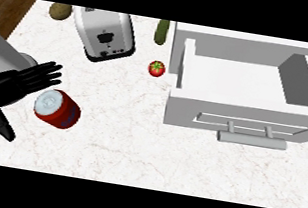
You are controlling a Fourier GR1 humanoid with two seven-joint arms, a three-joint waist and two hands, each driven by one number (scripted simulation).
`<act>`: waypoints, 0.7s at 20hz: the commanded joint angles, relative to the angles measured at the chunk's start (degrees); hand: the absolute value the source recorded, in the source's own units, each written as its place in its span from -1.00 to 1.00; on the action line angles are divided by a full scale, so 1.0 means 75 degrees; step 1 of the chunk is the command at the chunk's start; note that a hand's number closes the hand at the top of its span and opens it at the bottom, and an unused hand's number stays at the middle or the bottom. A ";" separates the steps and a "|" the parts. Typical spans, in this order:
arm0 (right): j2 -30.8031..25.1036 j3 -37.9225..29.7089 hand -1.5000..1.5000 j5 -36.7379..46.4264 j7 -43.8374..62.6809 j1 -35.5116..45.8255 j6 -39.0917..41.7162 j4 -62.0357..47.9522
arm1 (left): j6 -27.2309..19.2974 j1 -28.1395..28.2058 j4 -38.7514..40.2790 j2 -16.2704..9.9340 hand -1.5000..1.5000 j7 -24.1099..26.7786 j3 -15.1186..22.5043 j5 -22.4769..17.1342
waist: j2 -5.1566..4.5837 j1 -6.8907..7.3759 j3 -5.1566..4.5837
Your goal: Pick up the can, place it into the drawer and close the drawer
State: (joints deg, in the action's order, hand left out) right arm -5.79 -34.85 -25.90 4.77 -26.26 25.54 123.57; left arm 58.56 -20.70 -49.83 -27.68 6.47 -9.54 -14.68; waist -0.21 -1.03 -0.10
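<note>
**With fingers spread, your left hand sits beside the can**

While you look down at the white marbled counter (143, 145), you have the short red cylindrical can (57, 109) at near left, upright so its silver-white lid faces up. A darker band runs round its red side; you cannot read any label or writing on it. Your black left hand (12, 87) lies just left of the can, fingers straight and spread, thumb pointing down toward you, holding nothing. You cannot tell whether the fingertips touch the lid.

At right you see the white drawer (249, 113) pulled open, its pale inside bare, with a grey bar handle (251, 140) on the near front. Far left stands a silver and black toaster (104, 35), no brand legible. Beside it you have a brownish potato (60, 10), a green cucumber (162, 31) and a small red tomato (156, 68) between toaster and drawer.
</note>
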 commanded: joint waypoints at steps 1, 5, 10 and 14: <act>0.0105 -0.0255 -1.00 -0.0261 0.0068 -0.0288 0.0203 0.0261 | 0.0238 -0.0216 0.0903 -0.0050 -1.00 0.1645 -0.0053 0.1202 | -0.0014 -0.0070 -0.0008; 0.0163 -0.0097 -1.00 -0.0128 0.0186 -0.0047 0.0193 0.0233 | 0.0008 -0.0541 0.1790 -0.0096 -1.00 0.2358 0.0156 0.1851 | -0.0025 -0.0084 -0.0010; -0.0022 -0.0325 -1.00 -0.0048 -0.0221 0.0246 0.0418 -0.0526 | -0.0301 -0.0478 0.2148 0.0047 -1.00 0.3199 0.0623 0.2440 | -0.0045 -0.0111 -0.0012; -0.0181 -0.0315 -1.00 -0.0340 0.0477 0.0496 -0.0050 0.0034 | -0.0411 -0.0587 0.2800 0.0123 -1.00 0.3601 0.0771 0.2593 | -0.0052 -0.0095 -0.0019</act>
State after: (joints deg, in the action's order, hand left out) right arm -5.99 -36.29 -27.11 6.81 -24.17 26.34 123.84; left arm 49.46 -25.04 -32.78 -26.82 24.13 -5.09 2.64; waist -0.59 -1.88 -0.22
